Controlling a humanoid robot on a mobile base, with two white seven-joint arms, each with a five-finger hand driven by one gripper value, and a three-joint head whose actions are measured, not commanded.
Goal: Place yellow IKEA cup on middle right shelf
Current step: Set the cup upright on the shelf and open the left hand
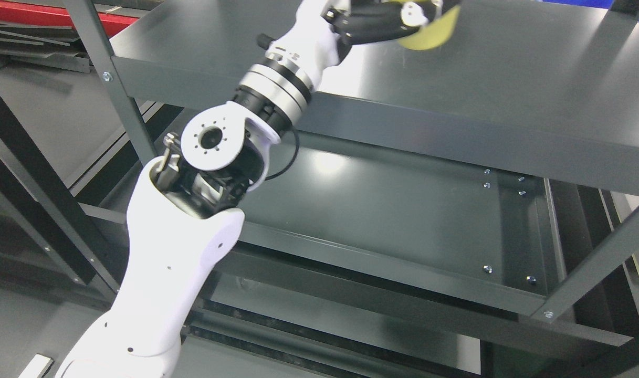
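At the top edge of the head view, above the uppermost dark grey metal shelf (508, 89) that I can see, my left robot hand (387, 21) is wrapped around the yellow plastic cup (432, 34). The black fingers (372, 26) curl over the cup's side, and the cup lies tilted, its rounded lower part pointing down toward the shelf surface. Whether it touches the shelf or hangs just above it I cannot tell, since the frame cuts off the upper part of both hand and cup.

My white left arm (161, 273) rises from the lower left, bends at the grey round elbow joint (214, 139) and reaches up and to the right across the shelf's front lip. I judge the arm is stretched this way because the cup has to travel to the shelf, and the grip from the side keeps the cup's base free to be set down. The tilt would need correcting before release, or the cup could roll.

Below it sits a second dark grey shelf (403, 220), a shallow tray with small bolts along its right side, held by grey steel uprights (592, 268). Which of these levels counts as the middle one I cannot say from this angle.

No brand mark, label or writing is readable on the cup, the arm or the shelving. My right arm does not show anywhere.
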